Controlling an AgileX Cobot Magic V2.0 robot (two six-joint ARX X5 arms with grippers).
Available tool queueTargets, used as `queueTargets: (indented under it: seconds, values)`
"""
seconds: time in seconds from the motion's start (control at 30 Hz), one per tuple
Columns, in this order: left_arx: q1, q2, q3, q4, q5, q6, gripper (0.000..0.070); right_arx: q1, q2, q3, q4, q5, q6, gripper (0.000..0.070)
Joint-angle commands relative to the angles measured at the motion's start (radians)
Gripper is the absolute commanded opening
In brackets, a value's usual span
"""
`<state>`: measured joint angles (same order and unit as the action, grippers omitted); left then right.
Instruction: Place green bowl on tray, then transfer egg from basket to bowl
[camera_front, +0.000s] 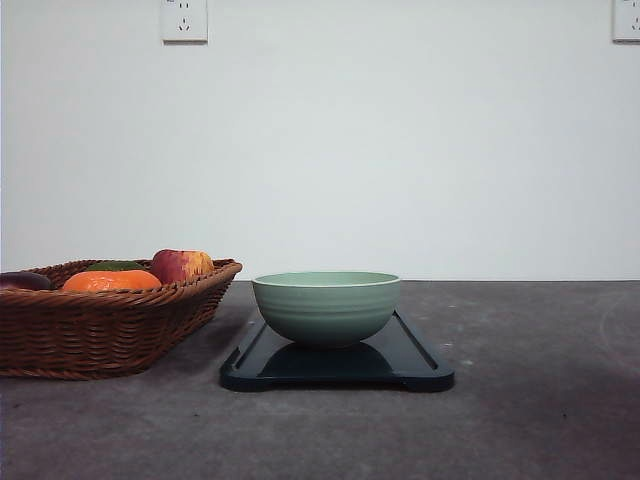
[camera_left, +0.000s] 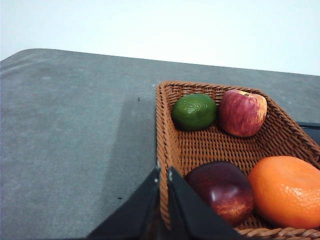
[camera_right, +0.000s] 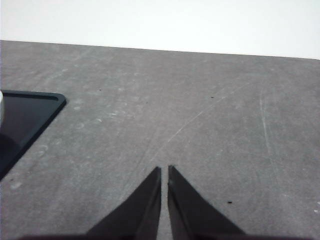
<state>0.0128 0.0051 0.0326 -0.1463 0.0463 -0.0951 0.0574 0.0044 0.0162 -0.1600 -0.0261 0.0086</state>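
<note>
The green bowl (camera_front: 326, 308) stands upright on the dark tray (camera_front: 410, 365) in the middle of the table. To its left lies the wicker basket (camera_front: 100, 330), its weave (camera_left: 200, 145) showing between the fruit. The egg is hidden among the basket's contents or out of view. My left gripper (camera_left: 164, 172) is shut with nothing in it, its tips toward the basket's left rim. My right gripper (camera_right: 164, 170) is shut and empty above bare table, with a corner of the tray (camera_right: 30, 112) off to one side.
In the basket lie a green lime-like fruit (camera_left: 194, 111), a red-yellow apple (camera_left: 242, 112), a dark red fruit (camera_left: 222, 190) and an orange (camera_left: 287, 190). The grey tabletop (camera_right: 210, 115) stretches to a white wall with outlets (camera_front: 184, 20).
</note>
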Motion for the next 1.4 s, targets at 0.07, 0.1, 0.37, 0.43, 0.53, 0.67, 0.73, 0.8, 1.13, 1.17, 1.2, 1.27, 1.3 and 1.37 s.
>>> queueTargets:
  seconds: [0.07, 0.1, 0.37, 0.43, 0.53, 0.67, 0.73, 0.8, 1.13, 1.17, 1.2, 1.27, 1.3, 1.37]
  values:
    - [0.0, -0.002, -0.019, 0.011, -0.005, -0.003, 0.0014, -0.002, -0.001, -0.004, 0.01, 0.0, 0.017, 0.0016]
    - [0.0, -0.002, -0.019, 0.011, -0.005, -0.003, 0.0014, -0.002, -0.001, -0.004, 0.01, 0.0, 0.017, 0.0016]
    - [0.0, -0.002, -0.019, 0.011, -0.005, -0.003, 0.0014, -0.002, -0.001, -0.004, 0.01, 0.0, 0.017, 0.0016]
    - [0.0, -0.002, -0.019, 0.011, -0.005, -0.003, 0.0014, -0.002, -0.001, -0.004, 0.01, 0.0, 0.017, 0.0016]
    - [0.0, -0.002, -0.019, 0.011, -0.005, -0.003, 0.0014, -0.002, -0.001, -0.004, 0.01, 0.0, 0.017, 0.0016]
    - [0.0, -0.002, -0.019, 0.011, -0.005, -0.003, 0.0014, -0.002, -0.001, -0.004, 0.01, 0.0, 0.017, 0.0016]
    - [0.0, -0.002, -0.019, 0.011, -0.005, -0.003, 0.0014, -0.002, -0.001, -0.004, 0.01, 0.0, 0.017, 0.0016]
    - [0.0, -0.002, -0.019, 0.011, -0.005, -0.003, 0.0013, -0.002, -0.001, -0.004, 0.01, 0.0, 0.017, 0.0016]
    - [0.0, -0.002, -0.019, 0.011, -0.005, -0.003, 0.0014, -0.002, -0.001, -0.004, 0.01, 0.0, 0.017, 0.0016]
    - [0.0, -0.002, -0.019, 0.011, -0.005, -0.003, 0.0013, -0.002, -0.001, -0.004, 0.01, 0.0, 0.017, 0.0016]
    - [0.0, -0.002, -0.019, 0.011, -0.005, -0.003, 0.0013, -0.002, -0.001, -0.004, 0.01, 0.0, 0.017, 0.0016]
    - [0.0, -0.002, -0.019, 0.011, -0.005, -0.003, 0.0014, -0.002, -0.001, -0.004, 0.01, 0.0, 0.017, 0.0016]
    - [0.0, -0.002, -0.019, 0.011, -0.005, -0.003, 0.0014, -0.002, -0.001, -0.004, 0.01, 0.0, 0.017, 0.0016]
    - [0.0, -0.002, -0.019, 0.011, -0.005, -0.003, 0.0014, -0.002, -0.001, -0.004, 0.01, 0.0, 0.017, 0.0016]
